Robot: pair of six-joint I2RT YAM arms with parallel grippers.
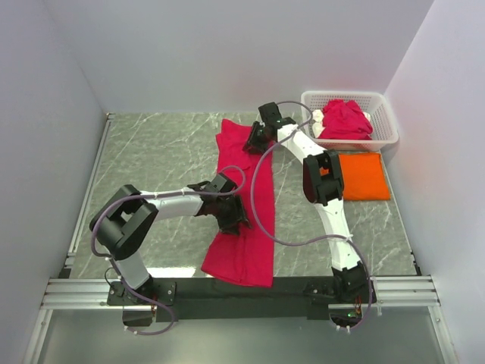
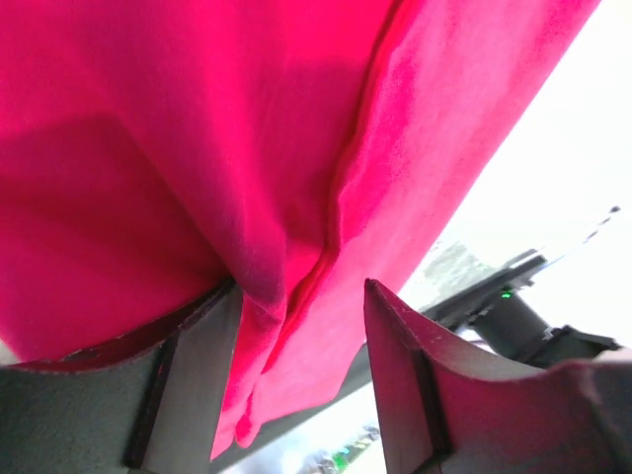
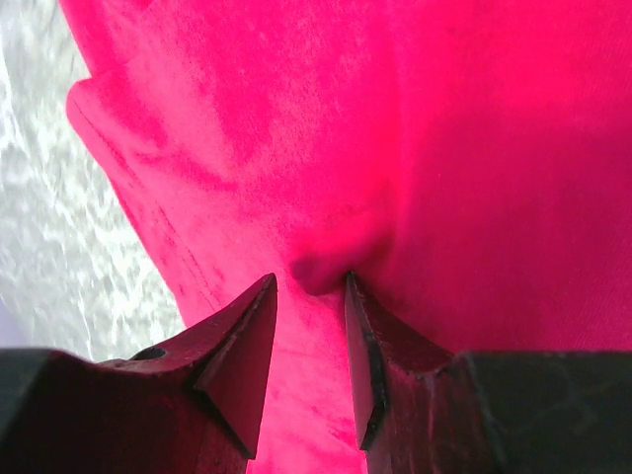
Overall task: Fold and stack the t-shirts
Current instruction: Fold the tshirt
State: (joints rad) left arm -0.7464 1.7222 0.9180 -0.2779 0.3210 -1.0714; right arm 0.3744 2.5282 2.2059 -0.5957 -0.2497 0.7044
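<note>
Near basket (image 1: 388, 121) and orange t-shirt (image 1: 365, 176), right pincer (image 3: 308, 284) is part open over crimson t-shirt (image 1: 244, 250).

- I see a white basket (image 1: 386, 125) in the far right corner.
- It sits on a grey marbled table (image 1: 159, 159).
- A metal rail (image 1: 83, 292) runs along the near edge.

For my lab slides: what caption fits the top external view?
Left hand and right hand are open over one long crimson t-shirt; folded orange t-shirt and white basket sit at right.
</note>
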